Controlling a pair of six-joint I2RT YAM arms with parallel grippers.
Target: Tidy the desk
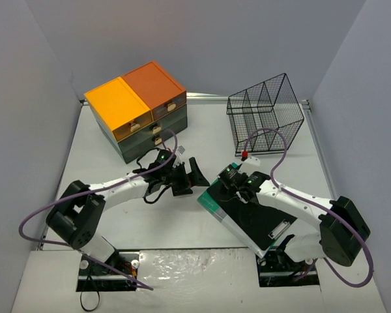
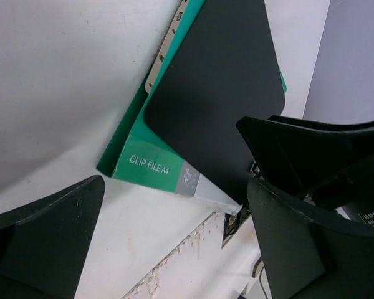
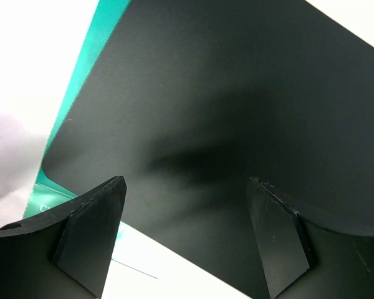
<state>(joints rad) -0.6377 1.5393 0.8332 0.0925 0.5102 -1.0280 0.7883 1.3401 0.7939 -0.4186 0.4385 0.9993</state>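
Two hands spread: left hand (image 1: 197, 176), right hand (image 1: 231, 181); one clip file (image 1: 247, 220), one basket (image 1: 266, 114), one chest (image 1: 138, 107) on desk (image 1: 176, 228).

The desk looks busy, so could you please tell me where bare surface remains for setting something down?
Bare desk lies between the drawer chest and the wire basket, and along the near edge, left of the clip file. It is crowded mid-table, where the left pincer and right pincer meet at that file.

the desk (image 1: 176, 225) is a large, flat, matte white rectangular tabletop, lying level.
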